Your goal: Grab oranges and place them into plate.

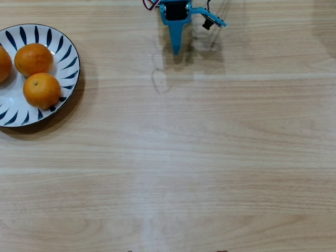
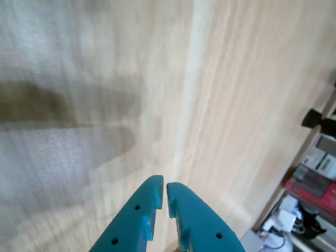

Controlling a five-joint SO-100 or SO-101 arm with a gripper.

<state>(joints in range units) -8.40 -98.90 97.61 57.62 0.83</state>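
The white plate (image 1: 71, 68) with dark blue leaf strokes lies at the left edge of the overhead view. Three oranges rest on it: one (image 1: 33, 59) toward the back, one (image 1: 42, 90) in front of it, and a third (image 1: 3, 64) cut off by the frame's left edge. My blue gripper (image 1: 176, 51) sits at the top centre of the overhead view, far right of the plate, pointing down at bare table. In the wrist view the gripper (image 2: 163, 187) has its two blue fingertips nearly touching, with nothing between them.
The light wooden table (image 1: 199, 157) fills both views. In the wrist view, the table's far edge and some boxes and clutter (image 2: 315, 173) beyond it show at the right.
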